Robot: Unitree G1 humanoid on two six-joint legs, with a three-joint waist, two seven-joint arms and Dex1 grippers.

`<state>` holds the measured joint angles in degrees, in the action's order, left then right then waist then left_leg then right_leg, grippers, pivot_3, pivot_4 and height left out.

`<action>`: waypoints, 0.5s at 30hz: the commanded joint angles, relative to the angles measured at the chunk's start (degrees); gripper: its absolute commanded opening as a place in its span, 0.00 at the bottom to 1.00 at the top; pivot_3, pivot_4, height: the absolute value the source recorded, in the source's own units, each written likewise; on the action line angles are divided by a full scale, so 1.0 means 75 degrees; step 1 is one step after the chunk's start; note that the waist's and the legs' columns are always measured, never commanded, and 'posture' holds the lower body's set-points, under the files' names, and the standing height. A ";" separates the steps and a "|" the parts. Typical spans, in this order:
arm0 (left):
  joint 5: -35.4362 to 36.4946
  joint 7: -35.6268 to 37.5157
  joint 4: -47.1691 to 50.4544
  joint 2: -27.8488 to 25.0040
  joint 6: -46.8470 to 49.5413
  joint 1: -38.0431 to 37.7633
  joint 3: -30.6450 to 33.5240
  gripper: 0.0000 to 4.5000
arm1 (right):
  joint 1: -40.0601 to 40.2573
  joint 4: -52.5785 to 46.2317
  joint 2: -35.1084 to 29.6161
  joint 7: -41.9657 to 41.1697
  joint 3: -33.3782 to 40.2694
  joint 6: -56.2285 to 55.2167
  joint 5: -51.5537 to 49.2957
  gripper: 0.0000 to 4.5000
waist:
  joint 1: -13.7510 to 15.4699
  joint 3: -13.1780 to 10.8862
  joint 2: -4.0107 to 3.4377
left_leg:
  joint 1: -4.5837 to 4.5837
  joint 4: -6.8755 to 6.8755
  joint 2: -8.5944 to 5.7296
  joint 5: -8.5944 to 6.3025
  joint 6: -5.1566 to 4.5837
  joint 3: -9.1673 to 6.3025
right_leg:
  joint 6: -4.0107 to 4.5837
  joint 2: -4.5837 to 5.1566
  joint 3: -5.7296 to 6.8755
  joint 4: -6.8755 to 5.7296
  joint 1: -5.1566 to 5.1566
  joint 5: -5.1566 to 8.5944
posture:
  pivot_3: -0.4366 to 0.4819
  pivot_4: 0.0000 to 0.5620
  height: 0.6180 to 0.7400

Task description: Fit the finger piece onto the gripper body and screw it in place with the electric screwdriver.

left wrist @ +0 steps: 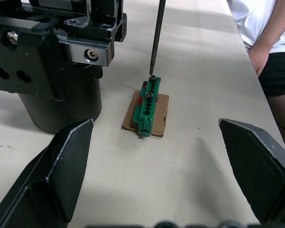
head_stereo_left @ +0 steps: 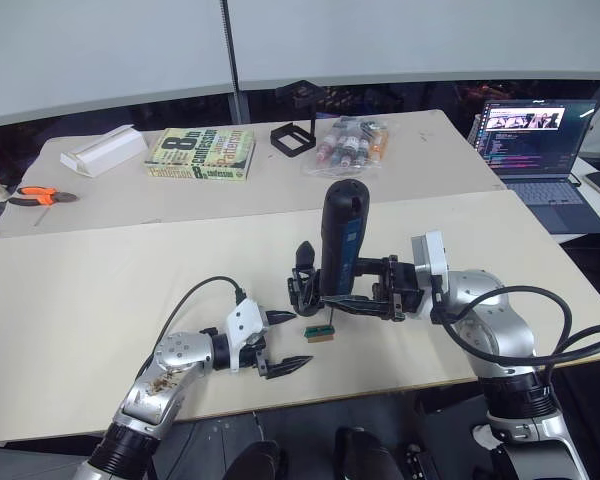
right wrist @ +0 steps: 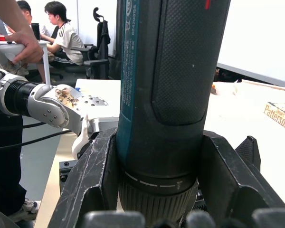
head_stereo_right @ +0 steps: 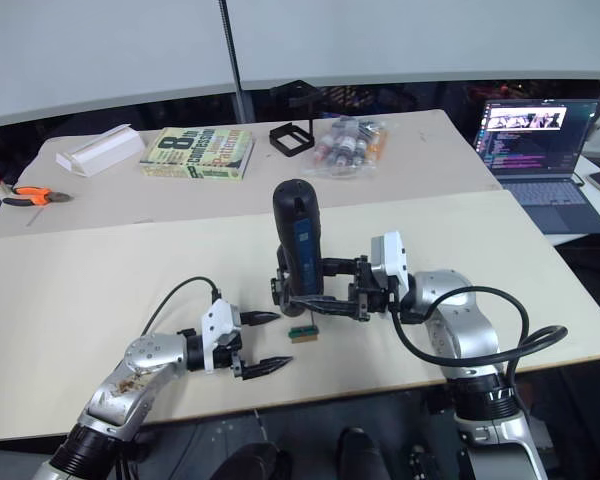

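While we look down over the bench (head_stereo_left: 100, 290):
Right gripper (head_stereo_left: 332, 297): we see it clamped on the upright electric screwdriver (head_stereo_left: 340, 240), bit resting on a green-and-tan block (left wrist: 147, 105).
Left gripper (head_stereo_left: 280, 342): fingers spread wide, empty, near the front edge.
Gripper body (head_stereo_left: 302, 282): just beside the screwdriver.

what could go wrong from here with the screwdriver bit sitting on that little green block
1. The green block lies loose on its tan base, unheld; the open left end effector is apart from it, so pressing or spinning the bit could slide it.
2. The right end effector grips the tall electric screwdriver near its nose, so it might tilt and slip off the screw.
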<state>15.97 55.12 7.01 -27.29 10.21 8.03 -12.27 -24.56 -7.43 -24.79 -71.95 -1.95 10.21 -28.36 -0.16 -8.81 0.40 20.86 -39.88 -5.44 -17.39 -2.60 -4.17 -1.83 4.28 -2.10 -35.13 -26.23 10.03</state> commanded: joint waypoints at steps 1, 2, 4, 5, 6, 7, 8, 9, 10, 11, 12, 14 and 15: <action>0.0037 0.0024 0.0163 0.0013 -0.0145 -0.0084 0.0029 1.00 | -0.0161 -0.0448 -0.0037 0.0043 0.0093 -0.0124 -0.0300 0.43 | 0.0000 0.0000 0.0000 | 0.0000 0.0000 0.0000 0.0000 0.0000 0.0000 | 0.0000 0.0000 0.0000 0.0000 0.0000 0.0000 | 0.48 0.27 1.00; 0.0036 0.0032 0.0167 0.0009 -0.0146 -0.0095 0.0026 1.00 | -0.0158 -0.0454 -0.0044 0.0045 0.0098 -0.0118 -0.0302 0.43 | 0.0000 0.0000 0.0000 | 0.0000 0.0000 0.0000 0.0000 0.0000 0.0000 | 0.0000 0.0000 0.0000 0.0000 0.0000 0.0000 | 0.48 0.27 1.00; 0.0037 0.0042 0.0165 0.0011 -0.0146 -0.0103 0.0023 1.00 | -0.0161 -0.0463 -0.0070 0.0050 0.0123 -0.0096 -0.0320 0.43 | 0.0000 0.0000 0.0000 | 0.0000 0.0000 0.0000 0.0000 0.0000 0.0000 | 0.0000 0.0000 0.0000 0.0000 0.0000 0.0000 | 0.48 0.27 1.00; 0.0036 0.0044 0.0163 0.0012 -0.0147 -0.0104 0.0023 1.00 | -0.0161 -0.0465 -0.0080 0.0051 0.0129 -0.0089 -0.0327 0.43 | 0.0000 0.0000 0.0000 | 0.0000 0.0000 0.0000 0.0000 0.0000 0.0000 | 0.0000 0.0000 0.0000 0.0000 0.0000 0.0000 | 0.48 0.27 1.00; 0.0037 0.0051 0.0158 0.0012 -0.0150 -0.0103 0.0023 1.00 | -0.0160 -0.0476 -0.0095 0.0051 0.0137 -0.0070 -0.0344 0.43 | 0.0000 0.0000 0.0000 | 0.0000 0.0000 0.0000 0.0000 0.0000 0.0000 | 0.0000 0.0000 0.0000 0.0000 0.0000 0.0000 | 0.48 0.27 1.00; 0.0033 0.0054 0.0148 0.0014 -0.0154 -0.0100 0.0024 1.00 | -0.0152 -0.0491 -0.0112 0.0036 0.0137 -0.0043 -0.0367 0.43 | 0.0001 0.0000 0.0000 | 0.0000 0.0000 0.0000 0.0000 0.0000 0.0000 | 0.0000 0.0000 0.0000 0.0000 0.0000 0.0000 | 0.48 0.27 1.00; 0.0031 0.0057 0.0138 0.0017 -0.0159 -0.0097 0.0024 1.00 | -0.0140 -0.0513 -0.0126 0.0017 0.0135 -0.0015 -0.0398 0.43 | 0.0002 0.0000 0.0000 | 0.0000 0.0000 0.0000 0.0000 0.0000 0.0000 | 0.0000 0.0000 0.0000 0.0000 0.0000 0.0000 | 0.48 0.27 1.00; 0.0030 0.0060 0.0132 0.0019 -0.0162 -0.0095 0.0024 1.00 | -0.0131 -0.0528 -0.0135 0.0005 0.0132 0.0004 -0.0420 0.43 | 0.0002 0.0000 0.0000 | 0.0000 0.0000 0.0000 0.0000 0.0000 0.0000 | 0.0000 0.0000 0.0000 0.0000 0.0000 0.0000 | 0.48 0.27 1.00; 0.0028 0.0060 0.0126 0.0023 -0.0165 -0.0093 0.0023 1.00 | -0.0120 -0.0542 -0.0138 0.0007 0.0125 0.0011 -0.0426 0.43 | 0.0001 0.0000 0.0000 | 0.0000 0.0000 0.0000 0.0000 0.0000 0.0000 | 0.0000 0.0000 0.0000 0.0000 0.0000 0.0000 | 0.48 0.27 1.00; 0.0028 0.0060 0.0122 0.0026 -0.0167 -0.0093 0.0022 1.00 | -0.0113 -0.0550 -0.0139 0.0014 0.0121 0.0014 -0.0428 0.43 | 0.0000 0.0000 0.0000 | 0.0000 0.0000 0.0000 0.0000 0.0000 0.0000 | 0.0000 0.0000 0.0000 0.0000 0.0000 0.0000 | 0.48 0.27 1.00; 0.0026 0.0060 0.0116 0.0029 -0.0168 -0.0094 0.0020 1.00 | -0.0103 -0.0557 -0.0128 0.0032 0.0103 0.0009 -0.0422 0.43 | 0.0000 0.0000 0.0000 | 0.0000 0.0000 0.0000 0.0000 0.0000 0.0000 | 0.0000 0.0000 0.0000 0.0000 0.0000 0.0000 | 0.48 0.27 1.00; 0.0022 0.0058 0.0104 0.0038 -0.0177 -0.0097 0.0015 1.00 | -0.0093 -0.0552 -0.0105 0.0074 0.0062 -0.0011 -0.0405 0.43 | 0.0000 0.0000 0.0000 | 0.0000 0.0000 0.0000 0.0000 0.0000 0.0000 | 0.0000 0.0000 0.0000 0.0000 0.0000 0.0000 | 0.48 0.27 1.00; 0.0019 0.0057 0.0100 0.0040 -0.0180 -0.0098 0.0013 1.00 | -0.0091 -0.0546 -0.0096 0.0094 0.0049 -0.0014 -0.0398 0.43 | 0.0001 0.0000 0.0000 | 0.0000 0.0000 0.0000 0.0000 0.0000 0.0000 | 0.0000 0.0000 0.0000 0.0000 0.0000 0.0000 | 0.48 0.27 1.00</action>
<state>15.96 55.24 6.96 -27.19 10.17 7.19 -12.28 -24.51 -8.70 -25.57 -71.91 -1.95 10.51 -29.45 -0.16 -8.81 0.40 20.86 -39.88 -5.44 -17.39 -2.60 -4.17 -1.83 4.29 -2.11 -35.13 -26.23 10.03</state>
